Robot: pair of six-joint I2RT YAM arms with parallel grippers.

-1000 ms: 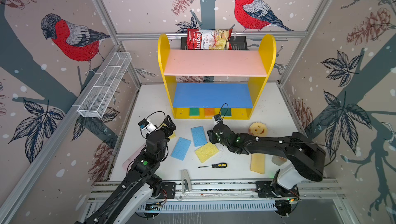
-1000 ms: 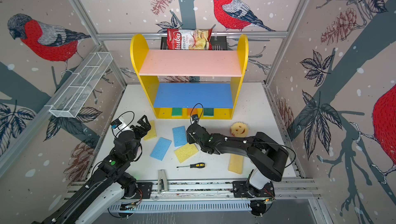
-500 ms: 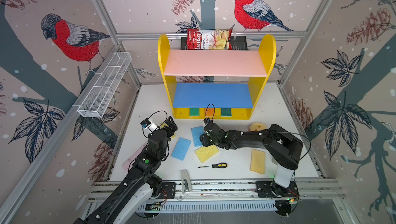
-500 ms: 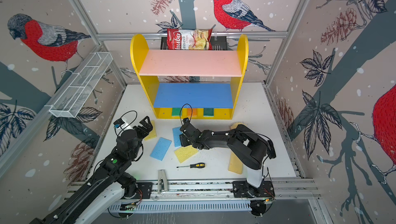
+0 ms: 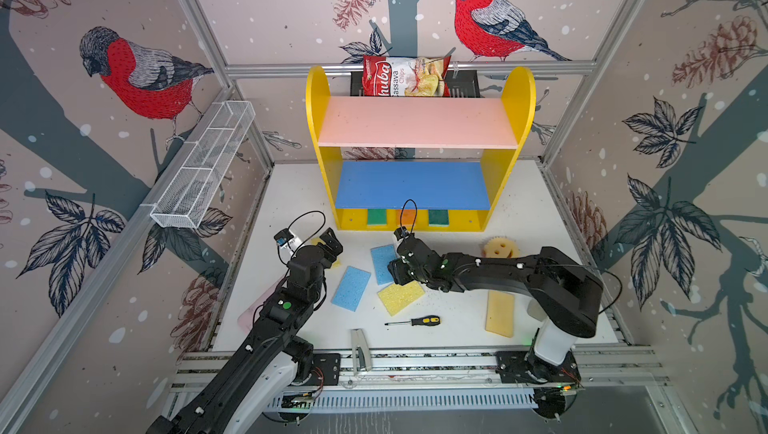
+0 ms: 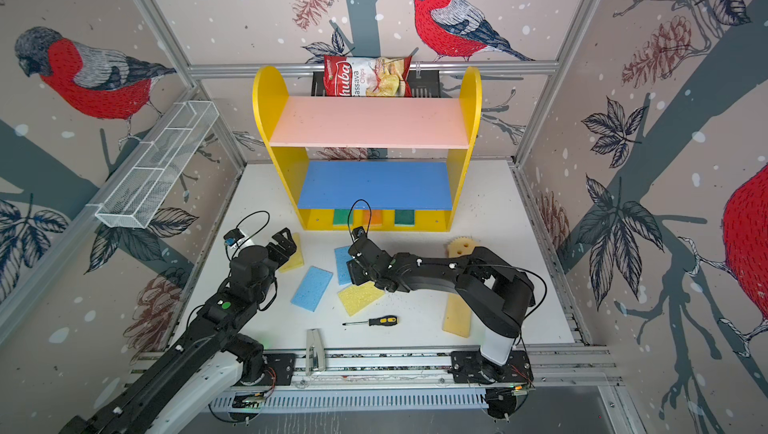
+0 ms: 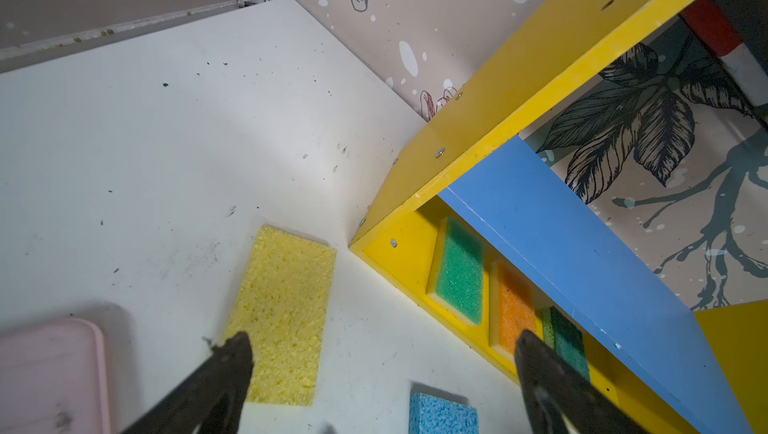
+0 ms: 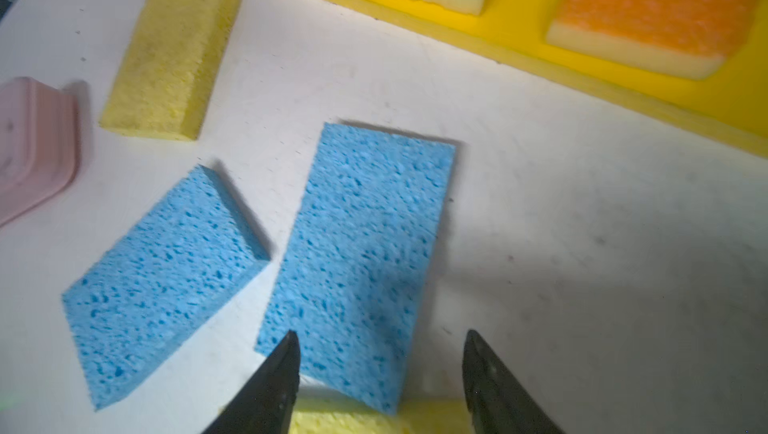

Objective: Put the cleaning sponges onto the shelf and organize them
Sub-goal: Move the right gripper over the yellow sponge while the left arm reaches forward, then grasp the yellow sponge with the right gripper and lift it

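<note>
Step in hand, as judged: pick-up of the long blue sponge [image 8: 357,236] for the shelf [image 5: 318,120].

Right gripper [image 8: 381,335] close above that sponge's near end. Fingers [image 8: 270,390] spread, pinching nothing, one tip over the foam and the other past its edge. Left gripper [image 7: 382,335] over the desk [image 7: 166,141] beside a yellow sponge [image 7: 282,311], fingers wide apart, empty.

Already on the yellow base [image 5: 461,220], under the blue board [image 5: 411,185]: green sponge [image 7: 459,270], orange sponge [image 7: 513,307], second green sponge [image 7: 567,340], side by side. Remaining sponges loose on the desk in front of the shelf.

To do it well:
- Shift sideways to centre across the short width before descending.
- Note the near end lying on a square yellow sponge [image 5: 401,297]; grip further along, clear of the overlap, to avoid dragging both.
- Descend far enough to flank the side faces, not press on top.
- Close gently; expect squashing.
- Mind the second blue sponge [image 8: 162,282], just beside.
- Lift straight, keep flat, then slide under the blue board, probably into the free base space beside the second green sponge.
</note>
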